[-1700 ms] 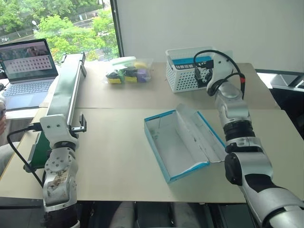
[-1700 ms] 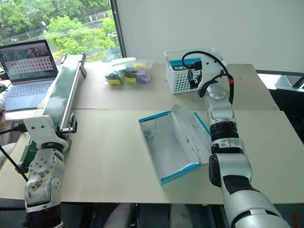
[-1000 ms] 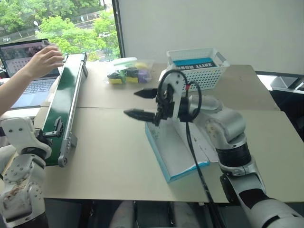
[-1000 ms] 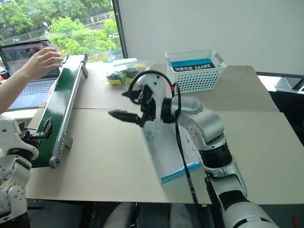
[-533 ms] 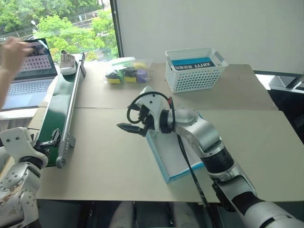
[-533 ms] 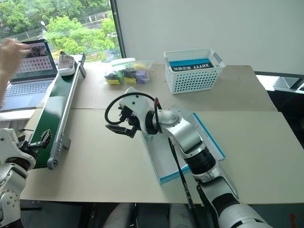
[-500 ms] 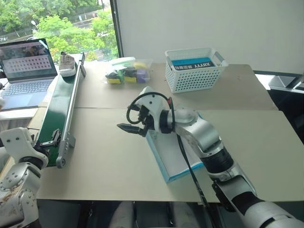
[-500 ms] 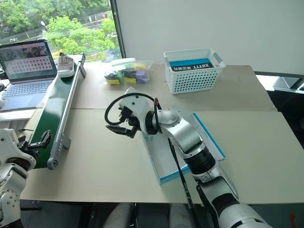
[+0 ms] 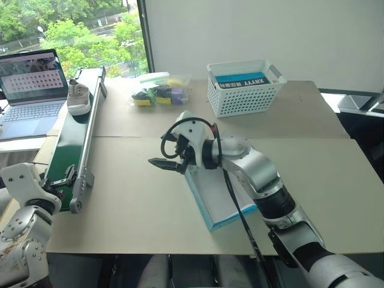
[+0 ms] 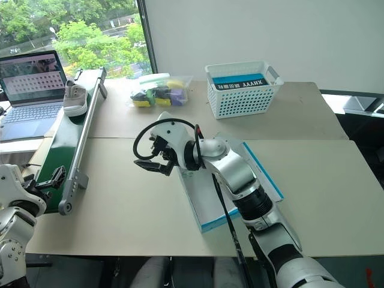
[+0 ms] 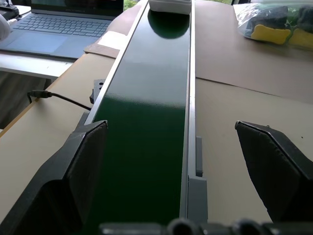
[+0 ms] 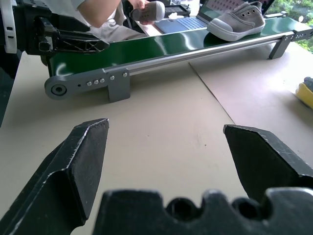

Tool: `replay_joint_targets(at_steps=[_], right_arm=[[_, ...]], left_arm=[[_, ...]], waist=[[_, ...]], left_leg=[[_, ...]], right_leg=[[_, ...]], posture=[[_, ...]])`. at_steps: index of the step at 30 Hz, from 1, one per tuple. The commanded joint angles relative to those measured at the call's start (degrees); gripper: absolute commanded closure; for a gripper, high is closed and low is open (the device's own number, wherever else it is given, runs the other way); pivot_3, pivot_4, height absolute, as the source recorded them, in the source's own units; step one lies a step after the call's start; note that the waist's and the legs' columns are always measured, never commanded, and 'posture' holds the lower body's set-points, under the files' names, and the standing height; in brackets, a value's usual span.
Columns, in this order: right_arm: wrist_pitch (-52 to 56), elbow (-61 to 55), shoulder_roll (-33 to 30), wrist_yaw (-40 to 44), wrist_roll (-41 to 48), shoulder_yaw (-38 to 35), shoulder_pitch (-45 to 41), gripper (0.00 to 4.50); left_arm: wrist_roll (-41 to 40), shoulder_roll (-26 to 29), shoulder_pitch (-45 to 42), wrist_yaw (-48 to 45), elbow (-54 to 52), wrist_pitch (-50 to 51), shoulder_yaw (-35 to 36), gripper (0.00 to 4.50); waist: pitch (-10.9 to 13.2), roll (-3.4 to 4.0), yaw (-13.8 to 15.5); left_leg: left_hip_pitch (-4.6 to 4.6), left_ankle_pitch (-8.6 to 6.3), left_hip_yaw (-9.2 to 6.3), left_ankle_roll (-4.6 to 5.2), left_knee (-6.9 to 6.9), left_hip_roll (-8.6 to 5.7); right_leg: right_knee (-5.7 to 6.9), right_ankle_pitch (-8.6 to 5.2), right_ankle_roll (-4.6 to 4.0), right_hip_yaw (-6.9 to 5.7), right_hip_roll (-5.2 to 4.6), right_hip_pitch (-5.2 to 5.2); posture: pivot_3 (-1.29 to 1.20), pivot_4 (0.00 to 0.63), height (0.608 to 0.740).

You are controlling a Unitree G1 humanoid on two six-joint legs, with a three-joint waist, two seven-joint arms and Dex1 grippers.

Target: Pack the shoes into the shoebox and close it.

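- Grey-taupe soft shoe with a pale sole (image 9: 78,98) rides the far end of the green conveyor belt (image 9: 71,139); let it arrive before grasping.
- Both claws gape empty: left gripper (image 11: 181,161) at the belt's near end, right gripper (image 10: 157,158) over bare table.
- White cardboard shoebox with thin blue edges (image 9: 221,200) lies open beneath the right forearm; avoid its rim.
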Motion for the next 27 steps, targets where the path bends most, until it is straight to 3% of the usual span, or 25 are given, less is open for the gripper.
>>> replay_joint_targets(at_steps=[1,27], right_arm=[[-1.9,-1.4,0.3,0.2,-0.2,-0.9,-0.2,0.05],[-1.3,-1.8,0.9,-0.9,-0.9,-1.4,0.1,0.05]], left_arm=[[-0.3,-0.2,0.6,0.8,-1.6,0.0,0.8,0.0],[3.9,0.2,2.1,0.8,3.4,-3.1,-2.0,0.0]], waist=[[0.0,0.0,0.0],[0.0,-0.01,0.0]], left_leg=[[0.0,0.0,0.0,0.0,0.0,0.0],[-0.01,0.0,0.0,-0.01,-0.03,0.01]], right_leg=[[0.0,0.0,0.0,0.0,0.0,0.0],[-0.02,0.0,-0.01,0.0,0.0,-0.02]], posture=[[0.0,0.15,0.728],[0.0,0.15,0.728]])
